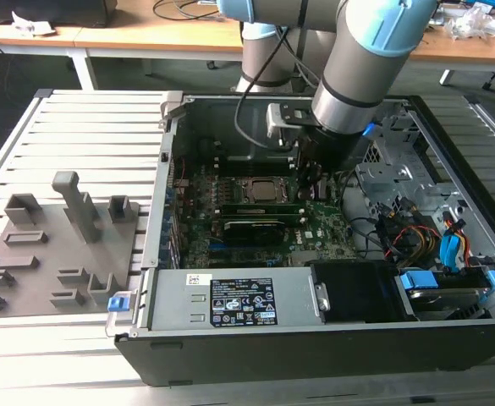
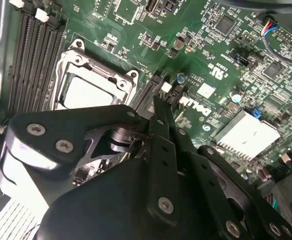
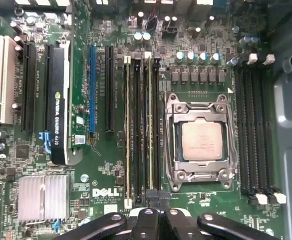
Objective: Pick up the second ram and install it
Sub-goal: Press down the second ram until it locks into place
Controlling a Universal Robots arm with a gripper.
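Observation:
The second ram [image 3: 149, 125], a thin green stick with a gold edge, stands in a black slot beside the processor socket [image 3: 201, 141]. In the exterior view it lies at mid-board [image 1: 260, 209]. My gripper [image 3: 154, 196] is shut, its black fingertips pressed together right at the end of that slot, above the stick's end. In the second wrist view the gripper [image 2: 158, 106] points down at the green motherboard [image 2: 220, 55]. In the exterior view the gripper [image 1: 309, 182] reaches down inside the open computer case.
Another stick [image 3: 127, 125] sits two slots over. A black card [image 3: 58, 100] and a silver heat sink [image 3: 43, 197] lie further along the board. Several bare slots [image 3: 255, 135] flank the socket's other side. A grey holder fixture [image 1: 52, 245] lies on the exterior view's left.

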